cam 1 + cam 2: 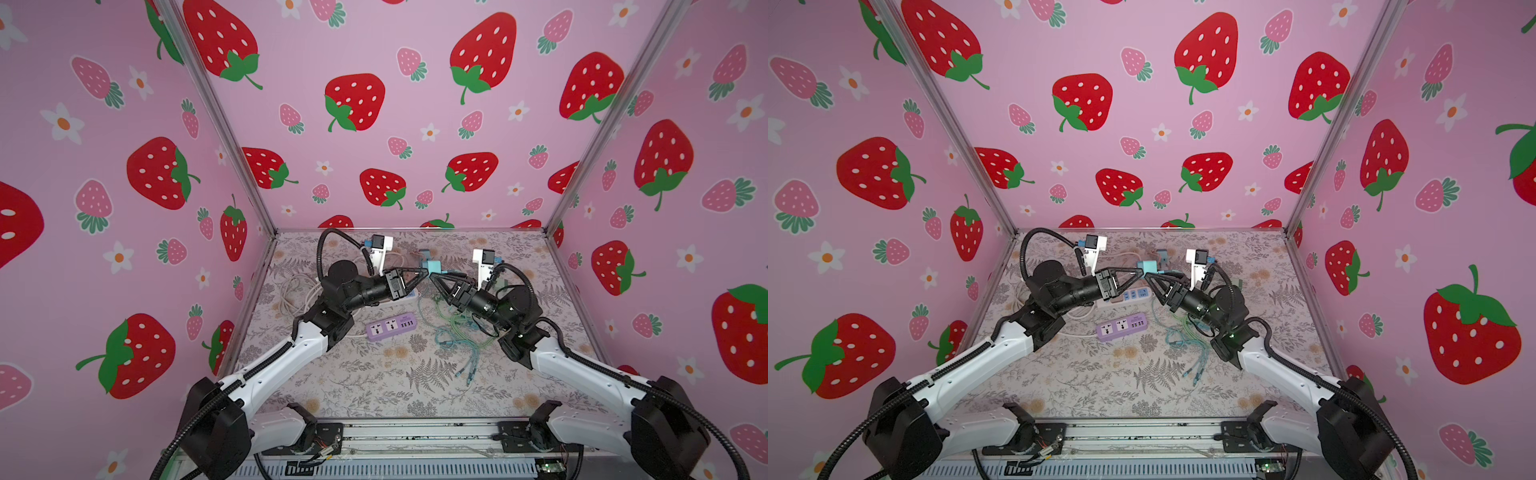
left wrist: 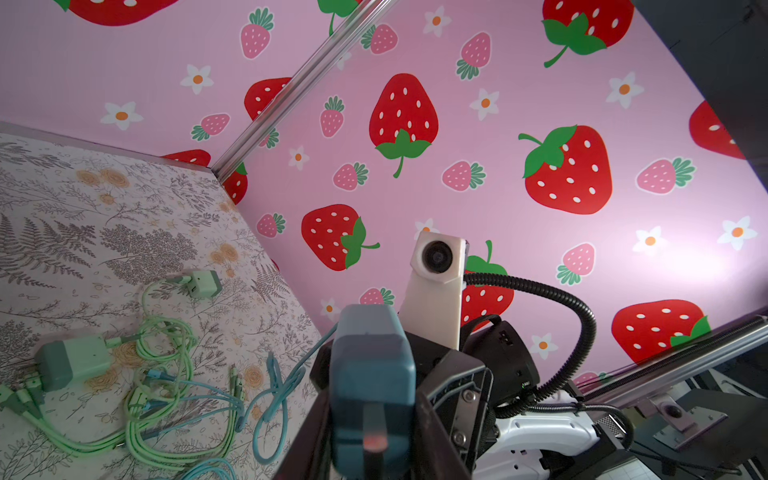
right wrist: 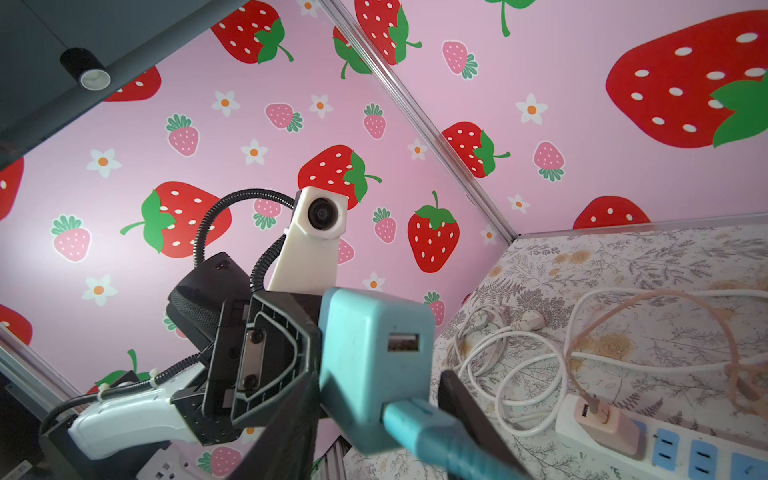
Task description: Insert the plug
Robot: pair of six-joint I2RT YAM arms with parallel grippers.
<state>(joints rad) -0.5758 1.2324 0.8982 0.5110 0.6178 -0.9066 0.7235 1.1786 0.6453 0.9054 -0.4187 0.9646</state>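
The floral table (image 1: pixel 415 386) carried a purple power strip (image 1: pixel 391 326), a white power strip (image 1: pixel 1136 294) and a tangle of green cables (image 1: pixel 457 336). Above them, toward the back, the two arms met in mid-air. The left gripper (image 1: pixel 422 272) was clamped across the flat sides of a teal adapter (image 1: pixel 434 266), holding it clear of the table. The right gripper (image 1: pixel 434 278) reached in from the right with the teal cable plug (image 3: pixel 419 419) between its fingers. One finger lay against the plug's moulded head, but whether the pair truly pinched it could not be told. The adapter looked light and rigid, with a smooth shell that might twist under a push, so a hold on its broad faces seemed sound. The plug head looked small and stiff on a limp cord, best taken at the moulding close behind the tip, since the cord itself would likely buckle. One port (image 3: pixel 403 343) stood empty just beside the plug. The plug's metal tip and the port it met were hidden, so how far it was seated was unclear. In both top views the joint was too small to read.
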